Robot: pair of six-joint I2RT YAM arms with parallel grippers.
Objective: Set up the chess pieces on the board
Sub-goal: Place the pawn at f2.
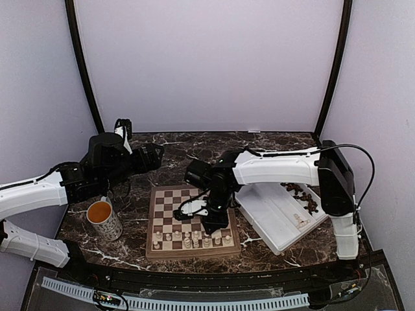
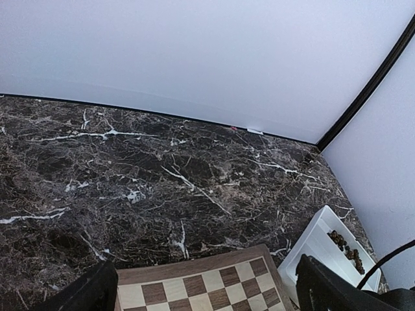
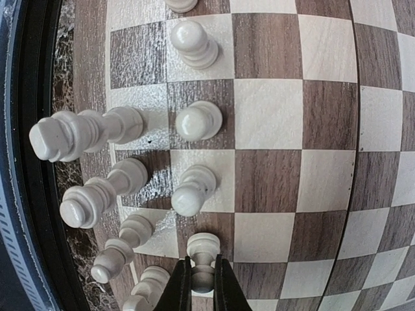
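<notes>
cream pawn (image 3: 203, 259) is gripped upright on the board (image 1: 162, 194), second row from its near edge | other cream pieces (image 3: 194, 120) are lined beside it | right gripper (image 3: 198, 288) is closed narrow on the pawn | left gripper (image 2: 201, 295) is spread wide, empty, above the counter (image 2: 130, 168) by the board's far edge

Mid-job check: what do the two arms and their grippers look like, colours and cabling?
Both the left arm and right arm alternate white tubular links with black joint housings. A thin black cable loops out beside the right arm's black base block. The right gripper has slim, tapered black fingers; the left gripper is black too. No markings are legible.
</notes>
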